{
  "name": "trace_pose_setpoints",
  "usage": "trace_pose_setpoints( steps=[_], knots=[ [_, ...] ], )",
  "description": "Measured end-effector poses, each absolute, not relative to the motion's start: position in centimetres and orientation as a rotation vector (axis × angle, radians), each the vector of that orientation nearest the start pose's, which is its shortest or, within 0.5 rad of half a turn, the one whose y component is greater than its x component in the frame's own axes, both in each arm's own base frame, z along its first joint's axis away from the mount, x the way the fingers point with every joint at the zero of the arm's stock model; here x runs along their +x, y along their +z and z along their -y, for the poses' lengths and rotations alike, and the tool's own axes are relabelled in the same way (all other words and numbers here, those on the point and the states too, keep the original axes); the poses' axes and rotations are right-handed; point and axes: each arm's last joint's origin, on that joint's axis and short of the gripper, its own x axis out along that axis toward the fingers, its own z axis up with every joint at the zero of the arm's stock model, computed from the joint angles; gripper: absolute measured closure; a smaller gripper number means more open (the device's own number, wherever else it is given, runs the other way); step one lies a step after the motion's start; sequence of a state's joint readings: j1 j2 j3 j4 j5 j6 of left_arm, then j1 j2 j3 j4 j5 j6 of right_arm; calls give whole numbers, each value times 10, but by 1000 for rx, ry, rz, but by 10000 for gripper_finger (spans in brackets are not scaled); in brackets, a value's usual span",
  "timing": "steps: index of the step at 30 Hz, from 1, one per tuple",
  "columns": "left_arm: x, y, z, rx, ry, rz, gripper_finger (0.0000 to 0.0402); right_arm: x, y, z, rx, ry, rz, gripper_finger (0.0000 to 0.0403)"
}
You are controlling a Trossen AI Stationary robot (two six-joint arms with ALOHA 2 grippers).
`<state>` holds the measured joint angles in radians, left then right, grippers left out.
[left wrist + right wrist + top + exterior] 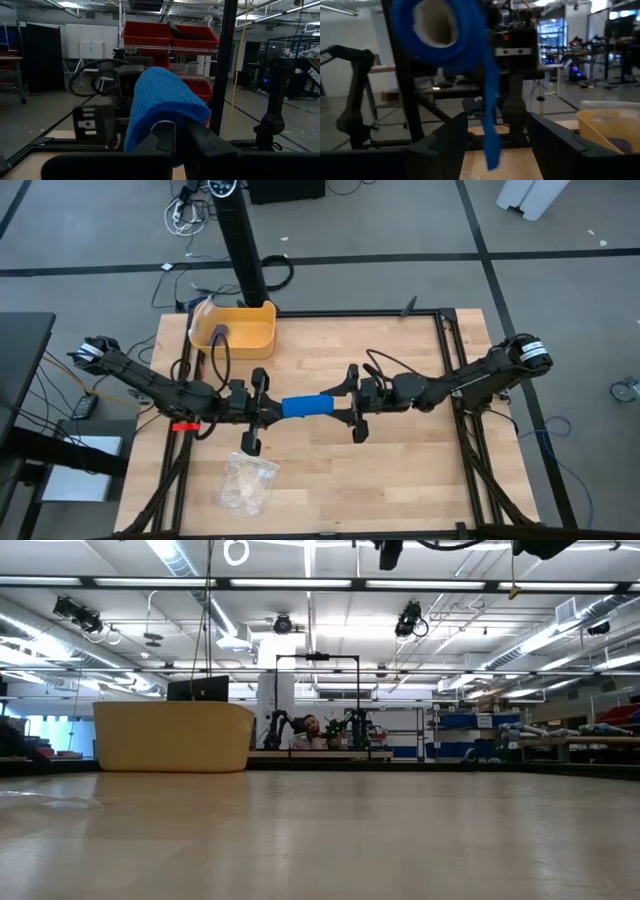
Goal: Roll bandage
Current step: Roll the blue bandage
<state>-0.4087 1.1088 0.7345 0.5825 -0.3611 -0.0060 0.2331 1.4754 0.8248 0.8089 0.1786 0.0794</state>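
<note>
Left gripper was clamped on the blue bandage roll, held up between both grippers. Right gripper stood released; only its wrist view showed the loose tail dangling between its fingers.

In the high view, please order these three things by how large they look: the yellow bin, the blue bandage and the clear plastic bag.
1. Yellow bin, clearly the largest.
2. Clear plastic bag.
3. Blue bandage, smallest, though the tools at its two ends may hide part of it, so its place after the bag is less sure.
</note>
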Motion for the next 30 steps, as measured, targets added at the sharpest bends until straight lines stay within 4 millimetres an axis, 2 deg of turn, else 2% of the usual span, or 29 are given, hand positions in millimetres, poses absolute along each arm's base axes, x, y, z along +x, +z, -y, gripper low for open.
trace_pose_setpoints(
  steps=[5,8,10,14,15,19,26,30],
  knots=[
    [230,326,86,-85,-38,199,382,329,280,-72,96,74,148,206],
    [230,326,86,-82,-39,194,382,335,285,-73,57,69,161,232],
    [230,326,86,-82,-46,198,382,336,287,-72,35,64,159,268],
    [229,329,87,-84,-76,224,382,338,282,-64,17,40,108,374],
    [229,329,87,-85,-78,225,382,339,281,-62,13,31,99,388],
    [229,328,87,-84,-84,221,382,337,280,-55,5,15,54,392],
    [228,330,89,-83,-153,242,382,322,299,-45,-13,-8,40,399],
    [226,333,89,-64,-158,267,382,317,298,-45,-9,-5,-20,400]
  ],
)
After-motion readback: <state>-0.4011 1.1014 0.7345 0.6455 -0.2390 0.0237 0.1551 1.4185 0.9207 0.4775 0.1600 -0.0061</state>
